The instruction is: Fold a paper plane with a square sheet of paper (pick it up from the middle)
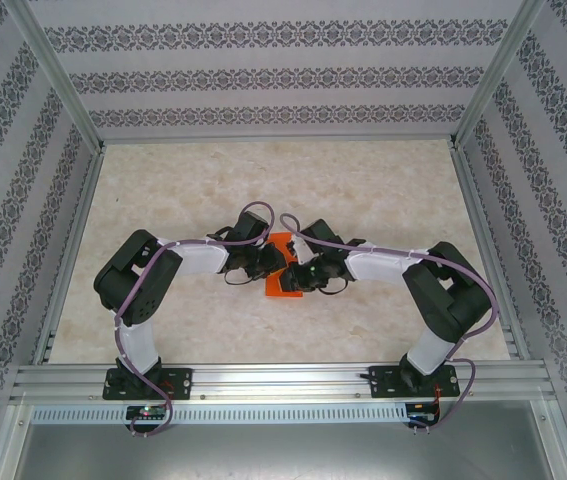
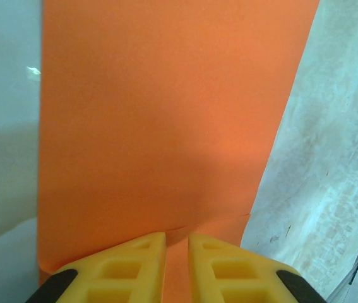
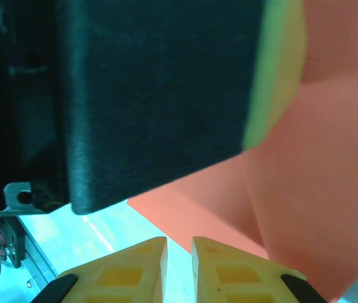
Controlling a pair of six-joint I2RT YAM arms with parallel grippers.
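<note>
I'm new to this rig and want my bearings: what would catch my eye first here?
The bright orange paper stands out at the middle of the pale table, the left arm and right arm bent inward over it. Close up, the left claw has its yellow fingers close together at the orange strip's near end, and a black housing looms just ahead of the right claw.

Beige marbled tabletop (faint veining); patterned walls on three sides; aluminium rail along near edge.
</note>
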